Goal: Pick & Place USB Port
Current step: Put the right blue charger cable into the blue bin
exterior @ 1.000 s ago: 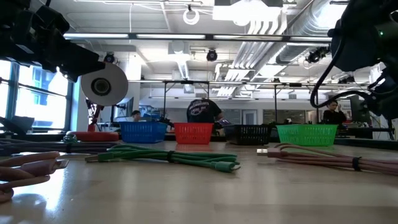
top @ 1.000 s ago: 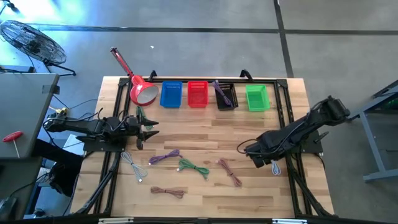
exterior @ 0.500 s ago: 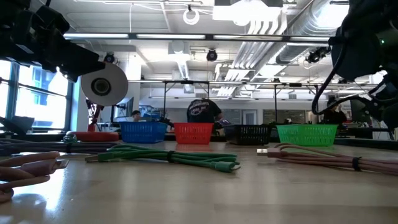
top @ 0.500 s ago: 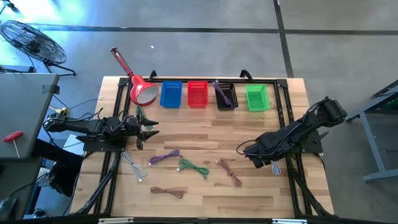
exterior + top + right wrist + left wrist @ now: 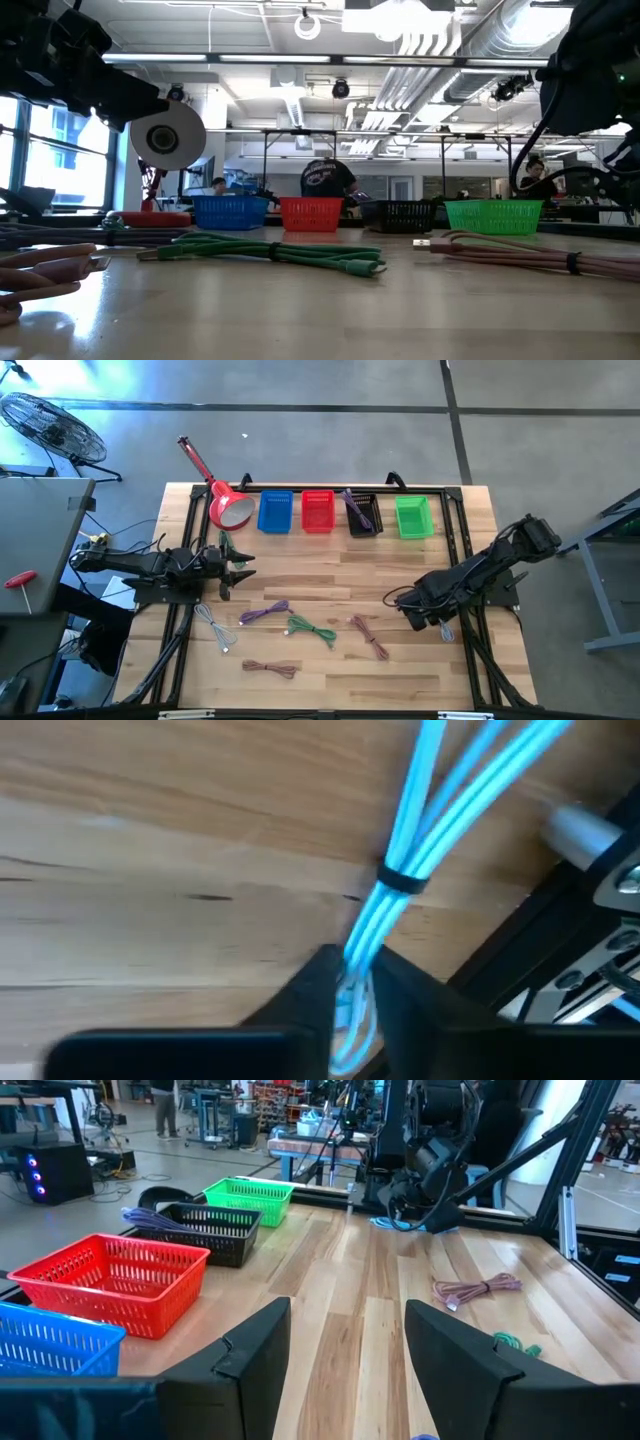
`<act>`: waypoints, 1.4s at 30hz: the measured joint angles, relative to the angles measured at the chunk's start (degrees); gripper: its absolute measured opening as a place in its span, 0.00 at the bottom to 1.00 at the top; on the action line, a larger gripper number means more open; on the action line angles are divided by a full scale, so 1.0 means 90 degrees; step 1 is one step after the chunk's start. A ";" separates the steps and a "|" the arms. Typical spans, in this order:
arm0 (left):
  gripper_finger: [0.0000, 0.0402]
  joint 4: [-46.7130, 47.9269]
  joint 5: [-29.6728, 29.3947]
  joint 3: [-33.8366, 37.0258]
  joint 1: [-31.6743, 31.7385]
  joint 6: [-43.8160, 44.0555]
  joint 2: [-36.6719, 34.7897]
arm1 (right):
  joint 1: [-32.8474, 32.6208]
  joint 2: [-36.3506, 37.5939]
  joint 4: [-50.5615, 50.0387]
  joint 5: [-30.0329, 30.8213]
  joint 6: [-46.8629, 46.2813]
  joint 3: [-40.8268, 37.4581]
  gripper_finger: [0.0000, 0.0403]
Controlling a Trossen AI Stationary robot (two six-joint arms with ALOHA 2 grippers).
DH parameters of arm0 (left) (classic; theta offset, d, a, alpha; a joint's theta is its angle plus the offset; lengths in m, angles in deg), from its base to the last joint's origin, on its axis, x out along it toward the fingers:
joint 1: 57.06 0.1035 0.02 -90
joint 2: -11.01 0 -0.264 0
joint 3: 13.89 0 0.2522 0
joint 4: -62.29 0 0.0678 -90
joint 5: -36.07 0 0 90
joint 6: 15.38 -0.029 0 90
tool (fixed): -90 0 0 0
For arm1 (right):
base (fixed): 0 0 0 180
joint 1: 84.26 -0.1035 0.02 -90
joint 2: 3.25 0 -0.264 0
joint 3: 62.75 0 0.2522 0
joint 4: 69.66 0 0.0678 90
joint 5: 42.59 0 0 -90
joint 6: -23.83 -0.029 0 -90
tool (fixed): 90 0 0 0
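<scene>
Light blue cable [image 5: 400,870] down on the table [image 5: 330,565] near its right edge, a bundled loop cinched by a dark tie, silver plug [image 5: 580,830] poking out beside the black frame rail [image 5: 480,650]. Right gripper [image 5: 350,985] low over it, fingers pinched on the strands — grasping, not yet lifted. Early going, judging by this: purple cable [image 5: 355,505] already in the black basket [image 5: 365,515] along the far edge, blue one's trip to a basket still ahead. Green cable [image 5: 310,628], pink cable [image 5: 368,635] and others loose mid-table. Left gripper [image 5: 345,1370] parked near the left edge, jaws spread, holding nothing.
</scene>
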 joint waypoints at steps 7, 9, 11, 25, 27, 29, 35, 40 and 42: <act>0.48 0.0000 -0.0002 0.0002 0.0000 0.0000 0.0001 | -0.0002 -0.0006 0.0135 -0.0016 0.0141 -0.0021 0.02; 0.48 -0.0002 -0.0002 0.0002 -0.0001 0.0000 0.0001 | -0.0005 -0.0006 0.0140 0.0019 0.0215 -0.0017 0.02; 0.48 -0.0002 -0.0002 0.0002 0.0001 -0.0002 0.0001 | -0.0012 -0.0027 0.0110 0.0114 0.0390 0.0064 0.01; 0.48 -0.0307 0.0447 0.0029 0.0001 -0.0002 -0.0001 | 0.0033 0.0094 0.0631 0.2992 0.2037 0.2021 0.00; 0.48 -0.0353 0.0676 0.0029 0.0001 -0.0002 -0.0001 | 0.0036 0.0094 0.0837 0.3514 0.2594 0.2407 0.00; 0.48 -0.0588 0.0938 0.0029 0.0000 0.0000 0.0001 | 0.0036 0.0096 0.1084 0.4013 0.3372 0.2754 0.00; 0.48 -0.1942 0.1991 0.0027 0.0000 0.0000 -0.0001 | 0.0036 0.0103 0.2893 0.4818 0.6300 0.3378 0.00; 0.48 -0.2187 0.2157 0.0024 -0.0001 -0.0002 0.0004 | 0.0096 0.0086 0.4241 0.4500 0.8255 0.3404 0.00; 0.48 -0.2263 0.2156 0.0024 -0.0001 -0.0002 0.0095 | 0.0178 0.0063 0.4485 0.4285 0.8622 0.3404 0.00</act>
